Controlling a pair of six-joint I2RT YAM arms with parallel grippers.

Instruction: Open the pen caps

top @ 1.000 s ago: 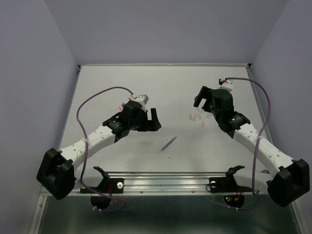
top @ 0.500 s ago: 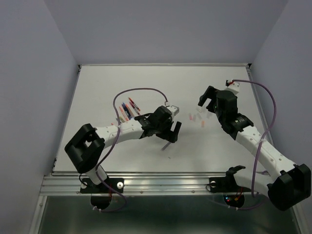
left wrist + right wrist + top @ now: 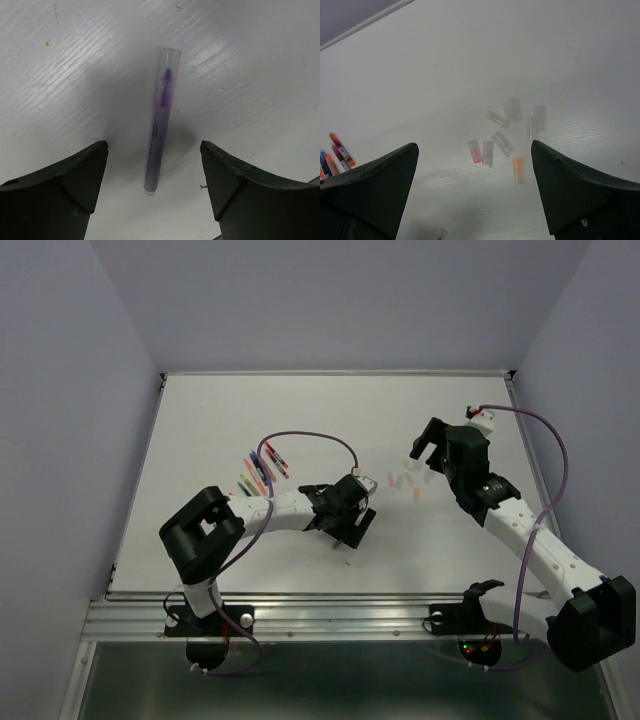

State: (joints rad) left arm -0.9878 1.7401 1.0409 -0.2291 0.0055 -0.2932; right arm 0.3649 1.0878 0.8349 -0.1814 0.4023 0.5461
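1. White table (image 3: 200, 420), kinda scuffed up close.
2. Lilac walls (image 3: 60, 390) on three sides.
3. Metal rail (image 3: 330, 618) along the near edge.
4. Pens (image 3: 262, 468) bunched left of centre.

Purple pen (image 3: 156, 150) under clear cap (image 3: 168, 67) — loose pink cap (image 3: 475, 151), orange cap (image 3: 518, 170), pale green cap (image 3: 496, 119) — white table (image 3: 260, 75)

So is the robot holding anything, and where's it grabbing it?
Nothing is held. The left gripper is open over the purple pen, which lies on the table untouched. The right gripper is open above the loose caps.
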